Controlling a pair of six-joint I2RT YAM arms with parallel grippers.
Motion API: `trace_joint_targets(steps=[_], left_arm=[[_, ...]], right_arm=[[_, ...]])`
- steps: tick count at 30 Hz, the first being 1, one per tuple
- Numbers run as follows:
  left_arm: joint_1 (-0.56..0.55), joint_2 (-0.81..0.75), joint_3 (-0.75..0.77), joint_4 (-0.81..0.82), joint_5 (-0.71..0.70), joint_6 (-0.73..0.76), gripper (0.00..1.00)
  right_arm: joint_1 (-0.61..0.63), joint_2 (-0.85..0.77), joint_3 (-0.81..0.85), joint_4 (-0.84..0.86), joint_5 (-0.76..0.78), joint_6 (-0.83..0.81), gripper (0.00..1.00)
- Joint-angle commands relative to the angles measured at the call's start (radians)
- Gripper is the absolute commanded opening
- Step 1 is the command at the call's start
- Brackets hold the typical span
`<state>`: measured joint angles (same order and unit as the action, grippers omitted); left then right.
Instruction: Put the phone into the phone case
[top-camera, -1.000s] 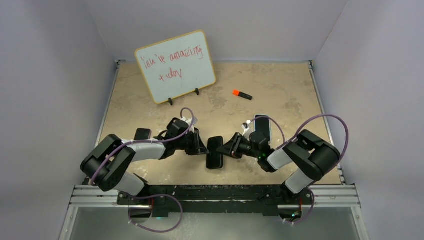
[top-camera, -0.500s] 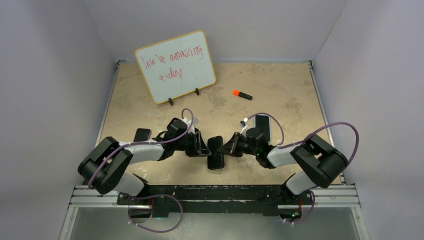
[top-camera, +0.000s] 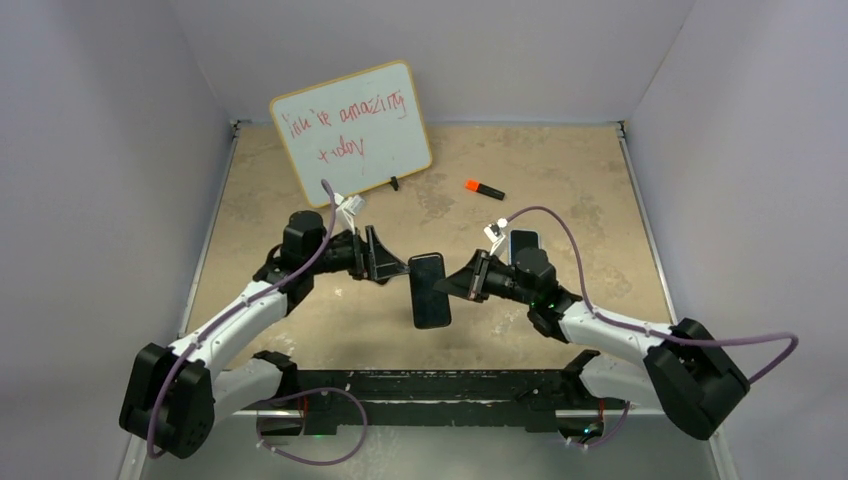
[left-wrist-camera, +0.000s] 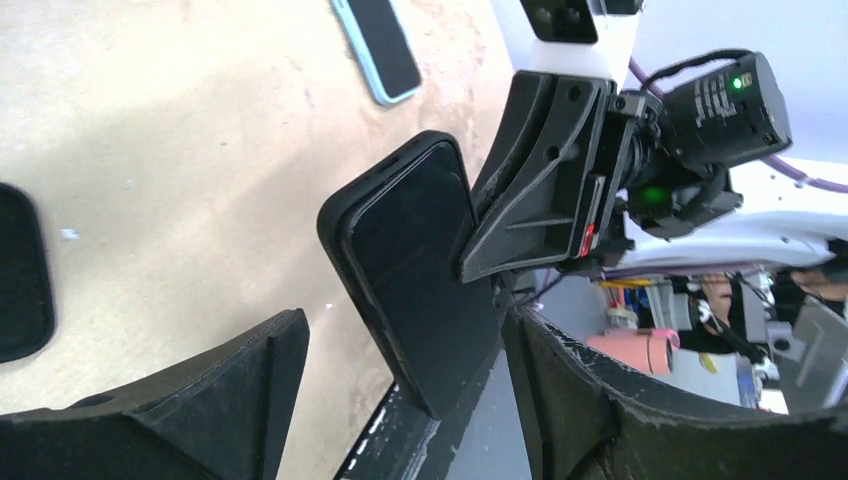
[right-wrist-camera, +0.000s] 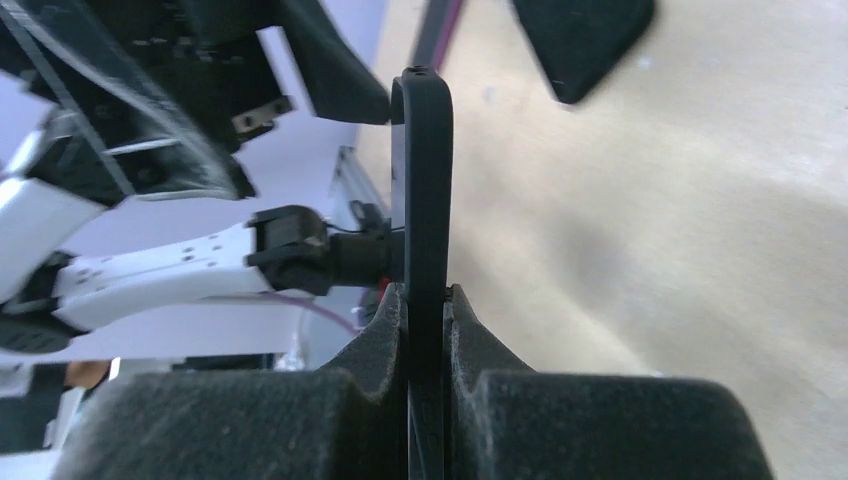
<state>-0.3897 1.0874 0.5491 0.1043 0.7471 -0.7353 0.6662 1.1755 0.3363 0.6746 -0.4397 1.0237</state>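
Left of case (top-camera: 430, 290), left gripper (top-camera: 388, 255) spread, empty. Right gripper (top-camera: 465, 282) clenched on case edge, case aloft over table (top-camera: 600, 200). Right of case, phone (top-camera: 522, 243) flat on table. Thin one-edge pinch: you risk pivot, slip, drop. Case looks empty, unsure.

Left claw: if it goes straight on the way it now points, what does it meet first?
Probably the black case, which the right claw grips by its edge. It hangs ahead of the open left claw, though depth is unclear.
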Motion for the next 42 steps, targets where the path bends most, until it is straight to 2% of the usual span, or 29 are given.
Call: trace_joint_targets(steps=[1, 9, 12, 15, 17, 20, 24, 28, 29, 31, 34, 37, 38, 40, 42], left_arm=[[0.012, -0.036, 0.029, 0.079, 0.133, -0.006, 0.74], [0.012, -0.053, -0.069, 0.411, 0.204, -0.227, 0.73], [0.012, -0.040, -0.109, 0.526, 0.210, -0.306, 0.69], [0.012, -0.029, -0.134, 0.556, 0.199, -0.337, 0.63], [0.012, -0.029, -0.152, 0.581, 0.186, -0.360, 0.51], [0.013, -0.015, -0.165, 0.600, 0.175, -0.385, 0.25], [0.012, 0.016, -0.165, 0.558, 0.170, -0.400, 0.00], [0.012, 0.021, -0.181, 0.542, 0.148, -0.433, 0.00], [0.012, 0.019, -0.182, 0.541, 0.142, -0.441, 0.00], [0.012, 0.016, -0.181, 0.507, 0.129, -0.449, 0.00], [0.012, 0.018, -0.172, 0.478, 0.116, -0.442, 0.02], [0.012, 0.018, -0.171, 0.447, 0.106, -0.425, 0.20], [0.012, 0.019, -0.173, 0.443, 0.106, -0.423, 0.33], [0.012, 0.020, -0.182, 0.450, 0.108, -0.424, 0.47], [0.013, 0.022, -0.190, 0.466, 0.114, -0.432, 0.57]], right_arm=[[-0.002, -0.087, 0.002, 0.186, -0.086, 0.104, 0.00], [-0.002, -0.047, -0.033, 0.544, -0.133, 0.322, 0.00], [-0.002, -0.022, -0.037, 0.611, -0.139, 0.361, 0.00], [-0.001, -0.008, -0.037, 0.629, -0.133, 0.378, 0.00], [-0.001, -0.002, -0.033, 0.614, -0.138, 0.374, 0.00], [0.000, -0.007, -0.037, 0.587, -0.125, 0.366, 0.01], [0.000, -0.016, -0.030, 0.481, -0.100, 0.339, 0.20], [0.000, -0.009, -0.032, 0.453, -0.086, 0.349, 0.35], [0.000, -0.008, -0.033, 0.451, -0.086, 0.349, 0.35], [0.000, -0.003, -0.034, 0.444, -0.080, 0.350, 0.31], [0.000, 0.008, -0.038, 0.452, -0.065, 0.367, 0.17], [0.000, 0.024, -0.048, 0.498, -0.060, 0.405, 0.05], [0.000, 0.029, -0.052, 0.524, -0.054, 0.425, 0.04], [0.001, 0.036, -0.057, 0.573, -0.045, 0.451, 0.03], [0.000, 0.046, -0.054, 0.596, -0.044, 0.462, 0.03]])
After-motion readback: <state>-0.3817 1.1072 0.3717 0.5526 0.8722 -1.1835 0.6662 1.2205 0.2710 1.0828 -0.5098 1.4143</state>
